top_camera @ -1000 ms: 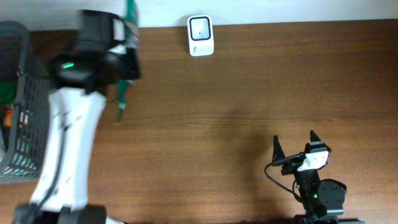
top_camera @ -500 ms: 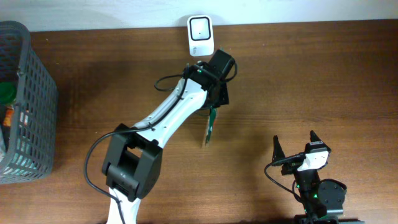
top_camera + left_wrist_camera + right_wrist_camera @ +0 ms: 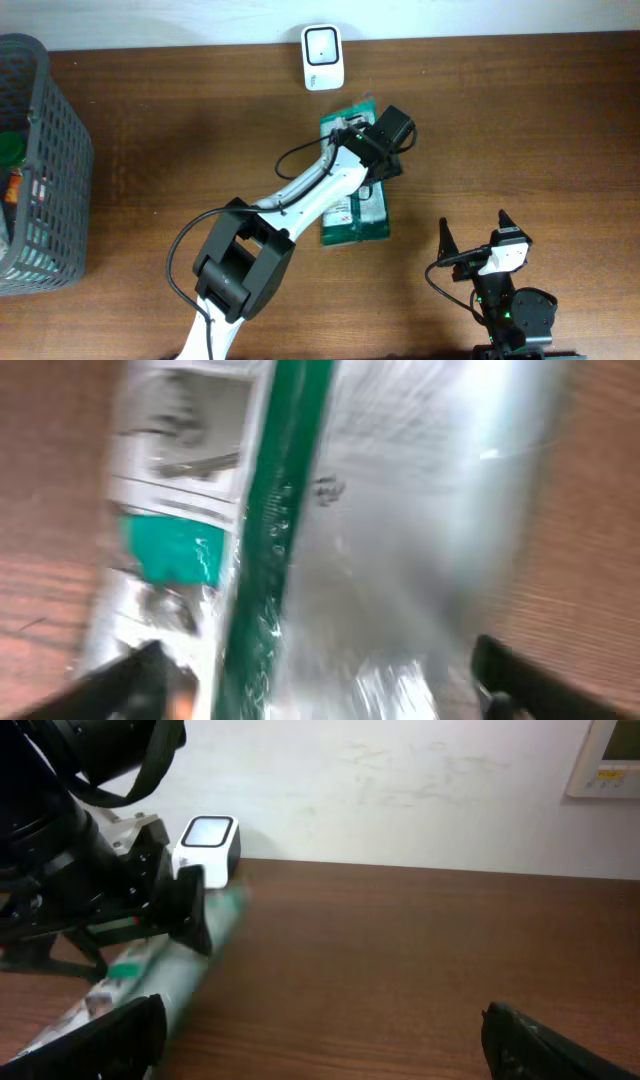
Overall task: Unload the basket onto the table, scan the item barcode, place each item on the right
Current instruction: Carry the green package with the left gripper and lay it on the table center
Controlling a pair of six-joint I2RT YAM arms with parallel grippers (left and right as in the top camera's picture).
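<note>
The left gripper (image 3: 330, 685) hung low over the green-and-silver packet (image 3: 365, 222), jaws spread wide to either side of it and gripping nothing. The packet lay flat on the table (image 3: 520, 130), just nearer than the white scanner (image 3: 322, 57) at the far edge.

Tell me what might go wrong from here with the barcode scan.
1. The packet lies flat on the table, short of the scanner, so its code may never face the scanner's window.
2. The left pincer stands open right over the packet; lifting away could snag or drag it.
3. The printed label is blurred, so I cannot tell whether the barcode faces up.
</note>
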